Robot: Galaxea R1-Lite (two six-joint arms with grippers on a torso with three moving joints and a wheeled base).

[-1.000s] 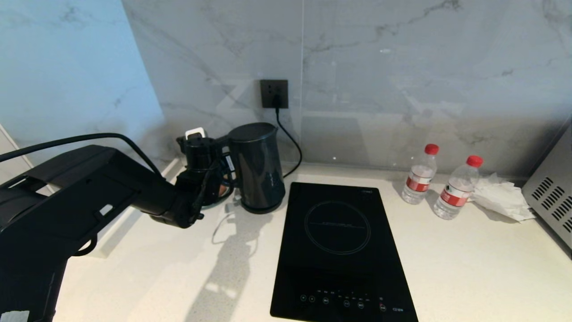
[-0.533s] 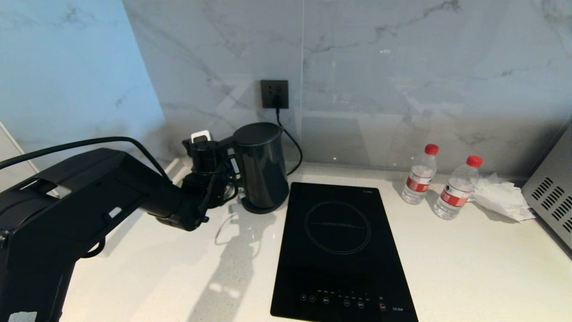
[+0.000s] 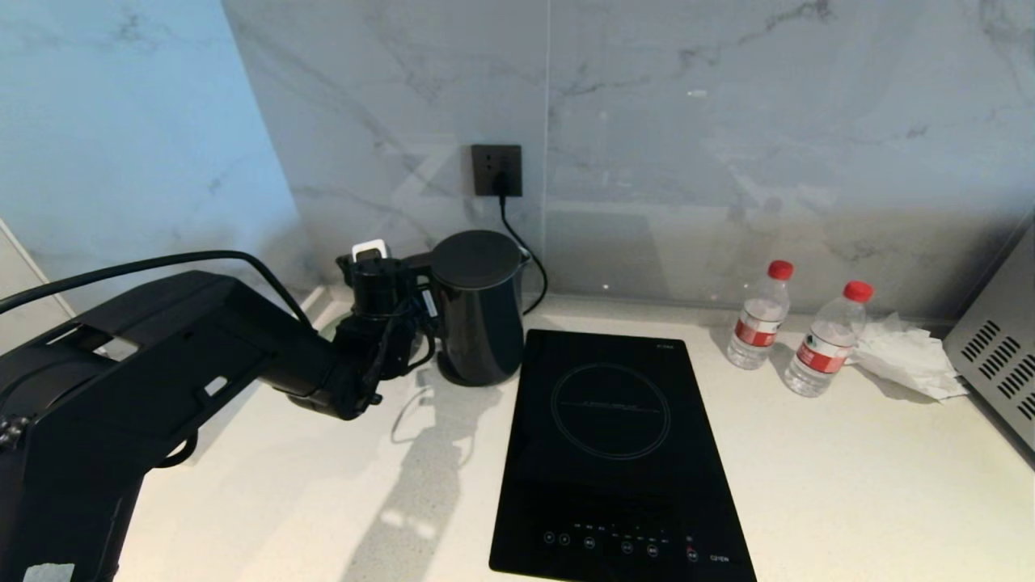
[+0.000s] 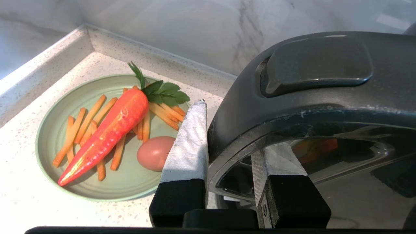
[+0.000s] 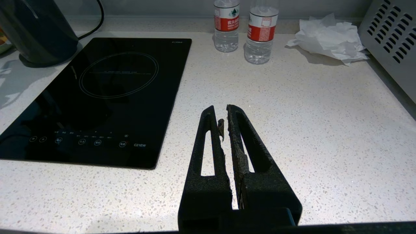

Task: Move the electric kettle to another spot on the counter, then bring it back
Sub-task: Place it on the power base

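We see the electric kettle (image 3: 479, 307) in glossy black plastic, its handle (image 4: 292, 107) scuffed. The counter (image 3: 849, 477) looks like smooth speckled stone, the hob (image 3: 618, 453) mirror-glossy glass, the tissue (image 3: 906, 356) crumpled paper, the wall (image 3: 728, 121) polished marble.

The counter (image 3: 849, 485) lies bare in a wide stretch right of the hob (image 3: 614, 453), and again in front of the left arm. The kettle (image 3: 477, 307) stands tight against the hob's back left corner, its cord (image 3: 530, 259) running up to the wall socket (image 3: 496, 170) behind. A plate of carrots and an egg (image 4: 97, 136) fills the corner just beside the kettle handle. Two bottles (image 3: 760, 315) and a crumpled tissue (image 3: 906, 356) crowd the back right, near a metal appliance (image 3: 999, 356)
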